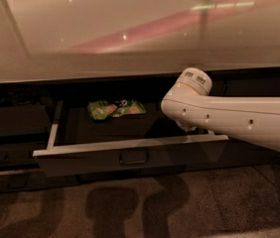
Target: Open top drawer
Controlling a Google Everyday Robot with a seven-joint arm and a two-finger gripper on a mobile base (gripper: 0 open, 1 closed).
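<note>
The gripper (185,126) is almost fully hidden behind the white arm (239,119). Only a small pale part of it shows under the arm, low inside the right end of the top drawer (90,162), just behind the drawer's front edge. It is spread apart, but I cannot tell if it grips anything. The arm comes in from the right side and crosses over the right part of the drawer, and a round joint (194,81) on it stands up just under the edge of the counter (130,38). The top drawer is pulled out from under the counter, so its dark inside is visible from above. Its pale top edge (130,146) runs across from left to right, and the small bar handle (133,157) sits in the middle of the dark front. A green packet (116,108) lies flat at the back of the drawer, left of the arm and well apart from it. On the floor (219,207) before the drawer there are dark shadows.
</note>
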